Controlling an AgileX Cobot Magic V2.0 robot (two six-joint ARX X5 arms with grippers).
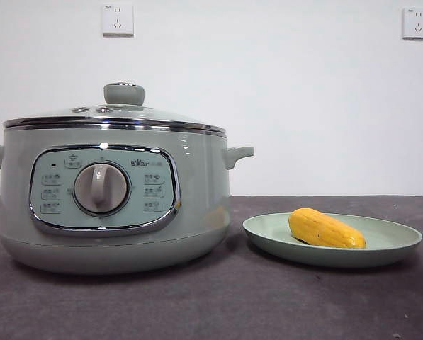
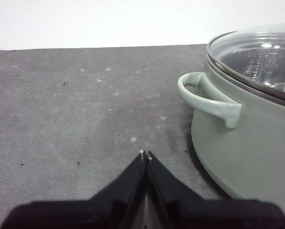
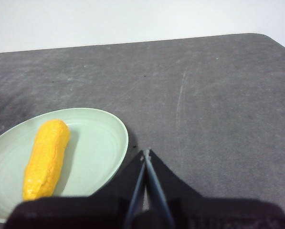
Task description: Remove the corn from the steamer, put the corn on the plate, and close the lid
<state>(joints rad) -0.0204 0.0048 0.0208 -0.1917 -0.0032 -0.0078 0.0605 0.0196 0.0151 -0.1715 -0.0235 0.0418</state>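
The pale-green steamer (image 1: 112, 198) stands at the left of the front view with the glass lid (image 1: 119, 113) resting on its rim. The yellow corn (image 1: 324, 229) lies on the pale-green plate (image 1: 395, 244) to the steamer's right. In the left wrist view my left gripper (image 2: 146, 154) is shut and empty over bare table, beside the steamer's handle (image 2: 209, 98). In the right wrist view my right gripper (image 3: 146, 152) is shut and empty, just beside the plate (image 3: 104, 143) that holds the corn (image 3: 46, 157). Neither gripper shows in the front view.
A dark grey cloth covers the table (image 1: 232, 304). A white wall with two power sockets (image 1: 117, 19) stands behind. The table's far edge and rounded corner show in the right wrist view (image 3: 266, 36).
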